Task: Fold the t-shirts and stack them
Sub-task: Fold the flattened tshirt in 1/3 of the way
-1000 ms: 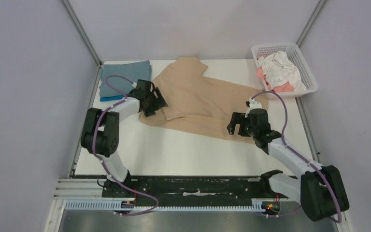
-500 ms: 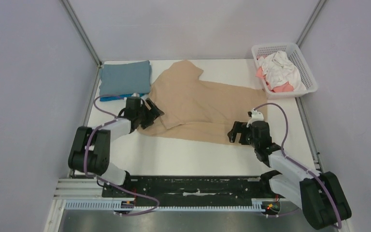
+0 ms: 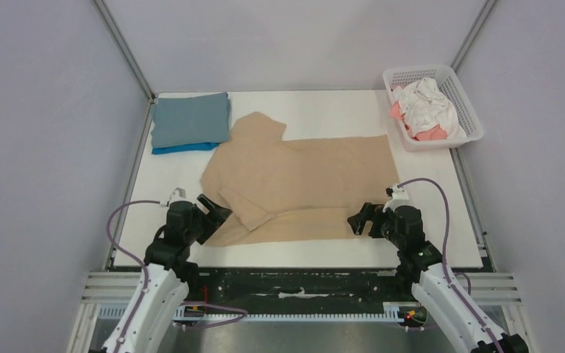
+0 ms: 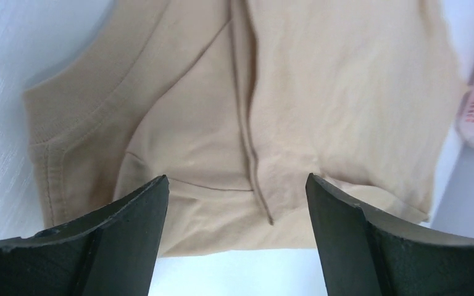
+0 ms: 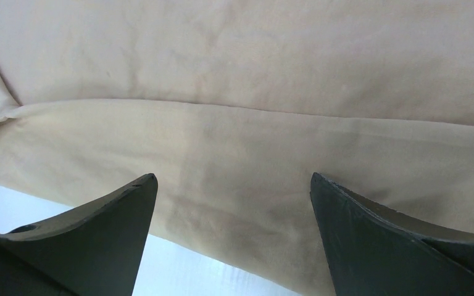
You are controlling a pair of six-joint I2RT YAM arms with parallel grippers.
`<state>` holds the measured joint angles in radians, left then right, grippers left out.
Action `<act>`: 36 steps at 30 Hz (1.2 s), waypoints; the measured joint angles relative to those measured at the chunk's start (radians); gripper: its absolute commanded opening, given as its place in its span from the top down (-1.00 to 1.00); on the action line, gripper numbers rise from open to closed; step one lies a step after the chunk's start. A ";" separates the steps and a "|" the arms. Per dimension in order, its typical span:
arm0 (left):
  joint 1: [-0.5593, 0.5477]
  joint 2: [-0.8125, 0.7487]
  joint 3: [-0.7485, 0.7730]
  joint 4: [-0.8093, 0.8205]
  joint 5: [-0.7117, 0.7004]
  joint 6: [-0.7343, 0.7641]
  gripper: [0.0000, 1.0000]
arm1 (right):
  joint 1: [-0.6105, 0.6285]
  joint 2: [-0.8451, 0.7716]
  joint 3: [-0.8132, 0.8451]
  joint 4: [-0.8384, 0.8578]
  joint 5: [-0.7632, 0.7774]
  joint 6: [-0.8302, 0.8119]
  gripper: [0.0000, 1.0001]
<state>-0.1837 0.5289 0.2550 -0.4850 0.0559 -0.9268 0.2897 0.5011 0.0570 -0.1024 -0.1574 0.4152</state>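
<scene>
The large tan-beige t-shirt [image 3: 301, 176] lies spread on the white table, its near long edge folded over. It fills the left wrist view [image 4: 321, 92] and the right wrist view [image 5: 253, 74]. My left gripper [image 3: 217, 208] is open and empty at the shirt's near left corner, by the folded sleeve. My right gripper [image 3: 358, 219] is open and empty at the shirt's near right edge. A folded grey-blue t-shirt [image 3: 190, 118] lies on a bright blue one [image 3: 180, 148] at the far left. White [image 3: 427, 99] and coral-pink [image 3: 432, 132] shirts lie crumpled in the basket.
The white lattice basket [image 3: 465, 99] stands at the far right corner. Grey walls with metal posts close in the table on three sides. A black rail with the arm bases runs along the near edge [image 3: 294, 283].
Both arms pulled back toward the near edge, dragging the tan shirt nearer and flatter. Both grippers now stand open at its near edge.
</scene>
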 measured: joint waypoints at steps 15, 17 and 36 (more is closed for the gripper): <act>0.000 0.165 0.099 -0.023 0.085 0.009 -0.76 | 0.289 0.162 0.148 -0.052 -0.070 -0.135 -0.96; 0.000 0.183 0.099 -0.009 0.085 0.009 -0.76 | 0.506 0.222 0.198 0.023 -0.006 -0.260 -0.96; 0.001 0.272 0.055 0.111 0.042 -0.003 -0.76 | 0.911 1.077 0.695 0.406 0.003 -1.483 -0.60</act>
<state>-0.1825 0.8009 0.3103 -0.3744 0.0982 -0.9295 1.2007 1.5776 0.7525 0.3038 -0.1539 -1.0676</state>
